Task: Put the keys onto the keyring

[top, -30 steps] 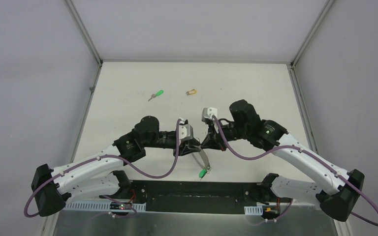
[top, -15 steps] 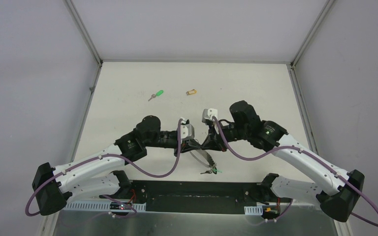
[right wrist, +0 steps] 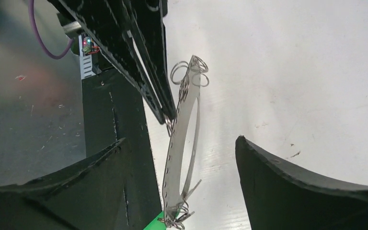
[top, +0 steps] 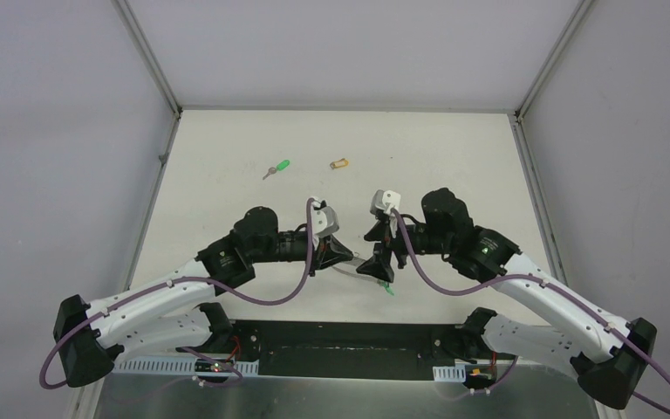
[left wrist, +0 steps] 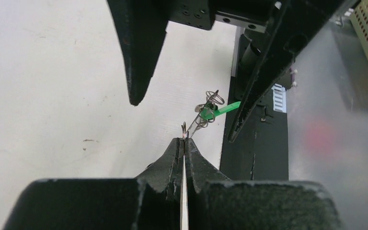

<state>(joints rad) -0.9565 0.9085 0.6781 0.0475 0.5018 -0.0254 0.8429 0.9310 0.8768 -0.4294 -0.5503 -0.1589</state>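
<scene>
Field note: keyring point(right wrist: 176, 134) hangs high over the table point(top: 227, 201), pinched in the shut left fingers point(left wrist: 172, 160). The right fingers point(right wrist: 278, 177) gape either side of it, holding nothing. Ring looks light, thin, springy, probably slippery; grip the flat band. The green key point(top: 276, 168) and yellow-tan key point(top: 339, 163) lie far off.

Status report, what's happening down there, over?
Left end effector shut on keyring. Right end effector open, straddling it. Green key and tan key loose on table. Nothing blocking.
</scene>
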